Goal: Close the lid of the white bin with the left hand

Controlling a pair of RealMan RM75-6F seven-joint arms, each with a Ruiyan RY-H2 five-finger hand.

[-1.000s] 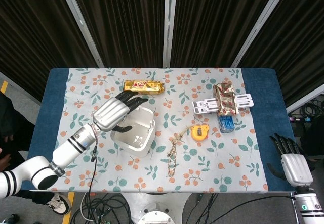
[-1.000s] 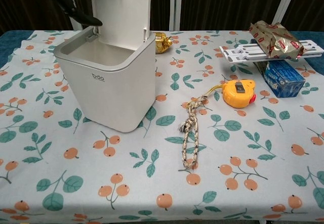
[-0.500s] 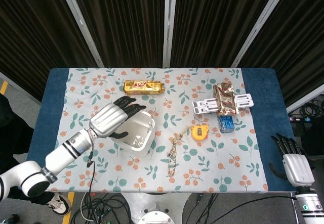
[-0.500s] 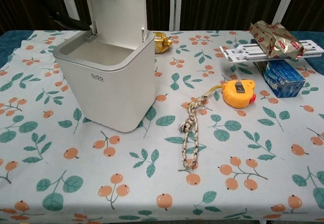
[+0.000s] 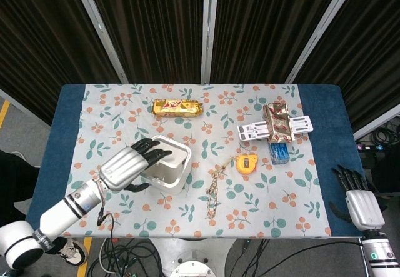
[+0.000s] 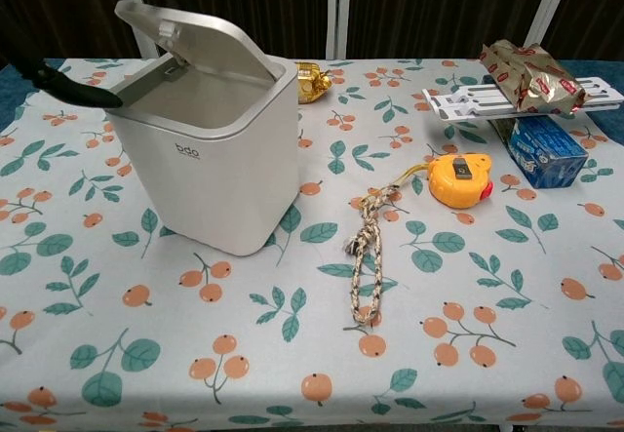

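The white bin (image 5: 164,178) (image 6: 224,159) stands left of the table's middle. Its hinged lid (image 5: 173,159) (image 6: 200,47) is tilted about halfway down over the opening, with a gap still showing at the front. My left hand (image 5: 127,166) reaches in from the bin's left side, its dark fingers (image 5: 154,154) spread and lying on top of the lid, holding nothing. In the chest view one dark finger (image 6: 73,89) shows left of the bin rim. My right hand (image 5: 356,197) hangs off the table's right front corner, fingers apart and empty.
A gold candy bar (image 5: 178,107) lies behind the bin. To its right are a braided rope (image 6: 369,256), a yellow tape measure (image 6: 460,178), a blue box (image 6: 542,149), and a white rack (image 6: 468,102) bearing a gold packet (image 6: 526,73).
The left hand has drawn back toward the front left and lowered, pushing the lid from upright to about half shut. The right hand has stayed put.
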